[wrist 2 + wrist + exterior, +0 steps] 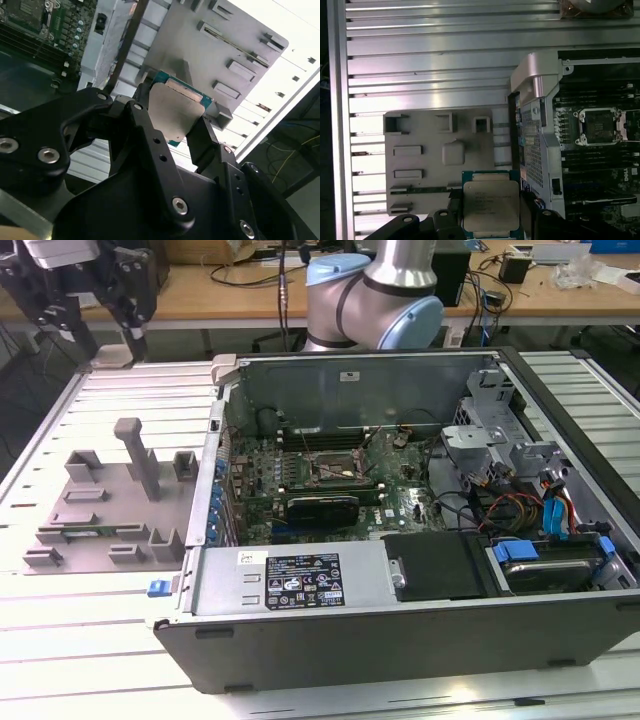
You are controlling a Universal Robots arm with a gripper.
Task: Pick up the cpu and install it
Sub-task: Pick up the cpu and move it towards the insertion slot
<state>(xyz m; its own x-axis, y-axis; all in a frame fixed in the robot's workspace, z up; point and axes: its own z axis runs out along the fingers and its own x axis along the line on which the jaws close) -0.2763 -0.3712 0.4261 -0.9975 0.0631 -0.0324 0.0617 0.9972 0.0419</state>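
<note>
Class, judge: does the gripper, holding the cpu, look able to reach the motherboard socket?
Probably yes: the gripper holds the cpu, the case lies open, nothing appears to cover the socket.

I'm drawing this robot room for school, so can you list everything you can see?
silvery square metal-topped cpu with a green rim: one, silver, clamped in the gripper, by the tray.
grey plastic tray with upright blocks: one, grey, on the table, at the exterior view's left of the case.
open black metal computer case: one, black and grey, on the table.
dark square socket frame: one, dark, on the circuit board inside the case.
ribbed metal table: one, silvery, under everything.
robot arm: one, silver and pale blue, behind the case.
black gripper: one, black, shut on the cpu.
</note>
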